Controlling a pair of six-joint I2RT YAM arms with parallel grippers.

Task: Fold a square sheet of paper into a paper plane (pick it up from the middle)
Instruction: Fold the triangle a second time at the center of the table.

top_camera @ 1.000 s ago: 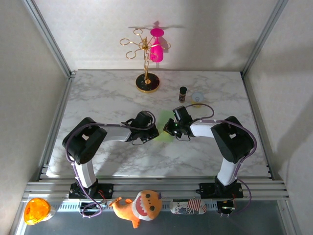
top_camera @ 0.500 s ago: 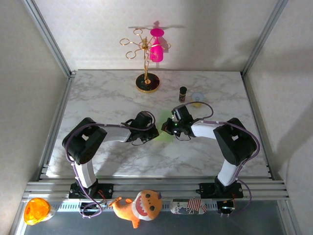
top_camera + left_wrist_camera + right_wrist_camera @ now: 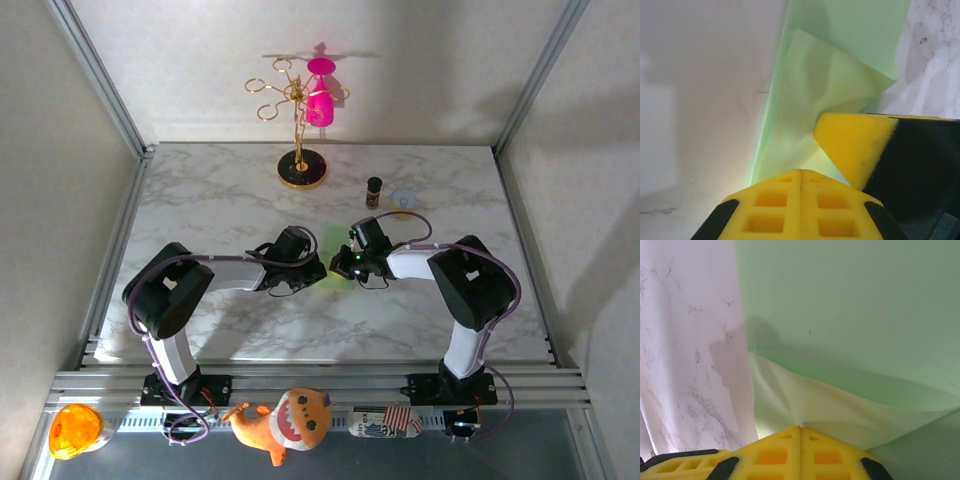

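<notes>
Basically, both grippers meet tip to tip mid-table (image 3: pixel 220 200), w/ the square sheet of paper (image 3: pixel 336 245) caught between them. From above it shows as a pale green patch beyond and on the near side of the tips, the rest hidden under both wrists. The left gripper (image 3: pixel 317 268) (image 3: pixel 801 172) has its yellow pads pressed together, seam closed, nipping the paper's edge. Ahead of its tips a lighter folded flap lies over the flat green layer, and the sheet's corner is just off to the right. A finger (image 3: pixel 855 150) of the right gripper, yellow pad on black, sits just right of those tips, touching the flap. The right gripper (image 3: pixel 339 266) (image 3: pixel 801 429) is also closed, pinching a raised crease. The sheet runs ahead and to the right of its tips, w/ bare marble to the left. The paper is plain. Far beyond the grippers stand a gold stand (image 3: pixel 292 105) w/ a pink cup (image 3: pixel 320 100), a dark bottle (image 3: pixel 374 190) and a pale cup (image 3: pixel 404 198). Behind the bases lie a plush toy (image 3: pixel 280 420) and a striped packet (image 3: pixel 385 421), print too small to read.
</notes>
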